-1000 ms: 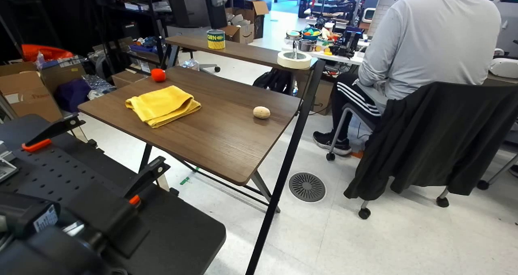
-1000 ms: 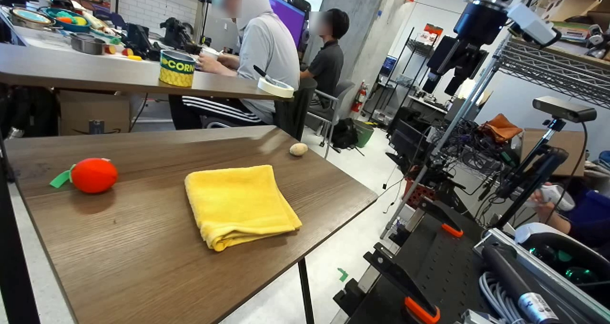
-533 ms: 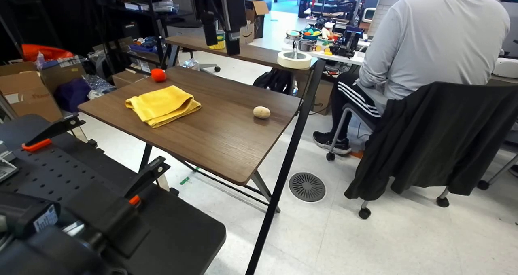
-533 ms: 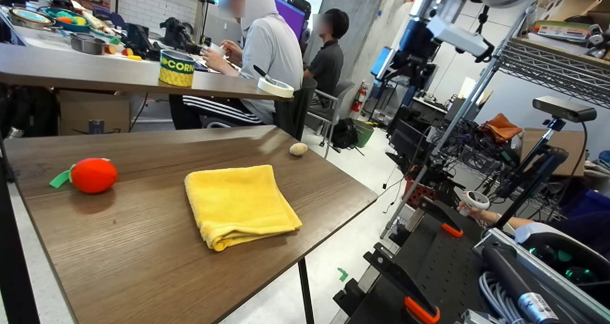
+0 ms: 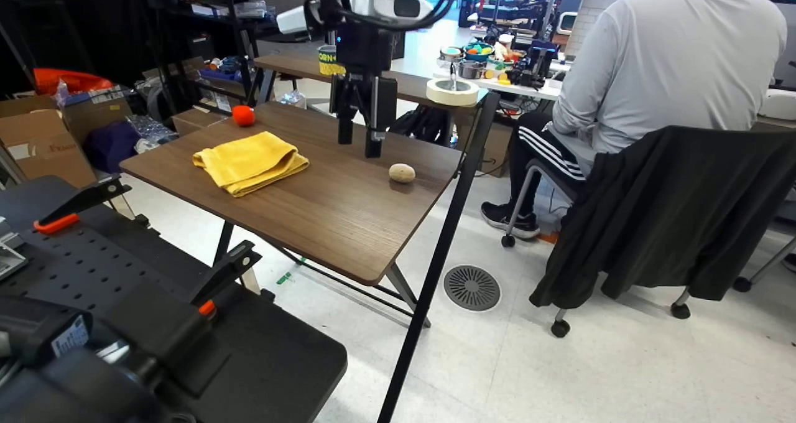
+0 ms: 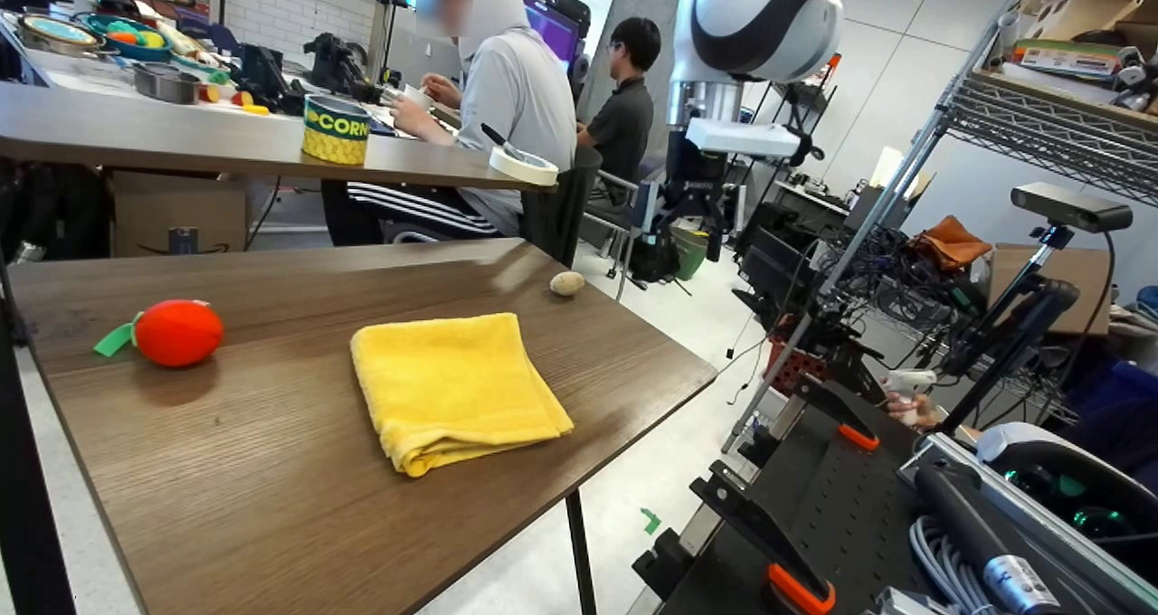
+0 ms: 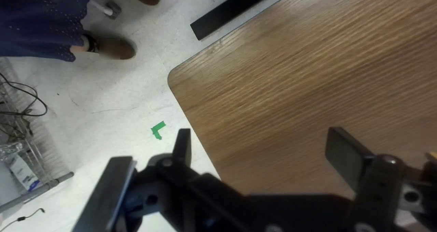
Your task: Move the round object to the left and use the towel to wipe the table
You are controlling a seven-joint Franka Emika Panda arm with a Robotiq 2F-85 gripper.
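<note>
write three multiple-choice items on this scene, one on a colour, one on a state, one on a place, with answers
1. What colour is the towel?
A. Blue
B. White
C. Yellow

2. How is the hand?
A. Open, gripping nothing
B. Shut on the towel
C. Shut, gripping nothing

3. Where is the can?
A. On the towel
B. On the raised shelf
C. In the hand

Key:
1 C: both exterior views show yellow cloth.
2 A: the wrist view shows its jaws apart, nothing held between.
3 B: both exterior views show it standing there.
</note>
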